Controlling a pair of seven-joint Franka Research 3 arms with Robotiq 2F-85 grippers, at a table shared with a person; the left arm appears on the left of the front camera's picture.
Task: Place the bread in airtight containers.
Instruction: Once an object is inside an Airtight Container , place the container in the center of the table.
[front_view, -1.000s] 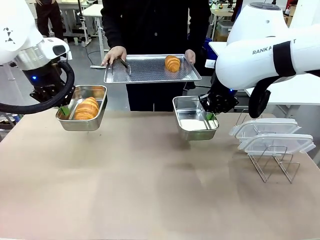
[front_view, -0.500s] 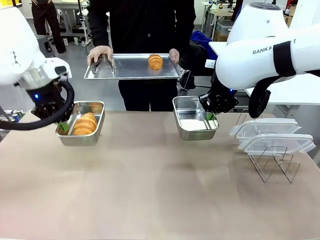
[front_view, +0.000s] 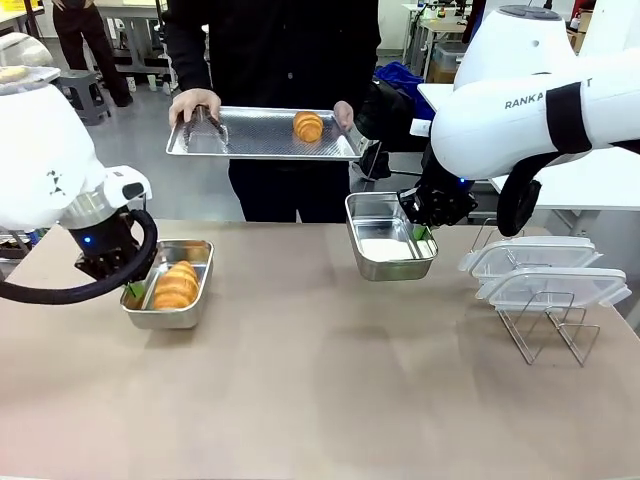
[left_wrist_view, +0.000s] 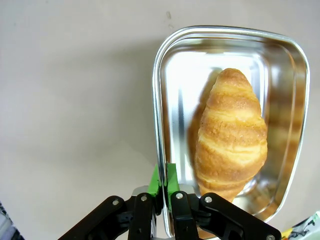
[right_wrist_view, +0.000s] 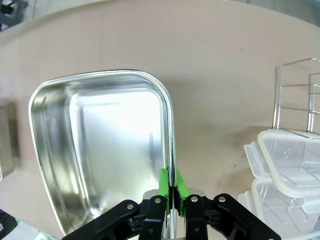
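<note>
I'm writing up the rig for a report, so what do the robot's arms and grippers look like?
The left arm and right arm are glossy white with rounded shells. The right carries dark lettering and a black band; a thick black cable loops by the left wrist. The left gripper and right gripper are black, with silver screws and green pads.

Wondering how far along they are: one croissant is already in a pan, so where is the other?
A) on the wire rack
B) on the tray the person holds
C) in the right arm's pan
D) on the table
B: the croissant lies on the perforated tray held by the person; the pan in the right gripper is empty.
</note>
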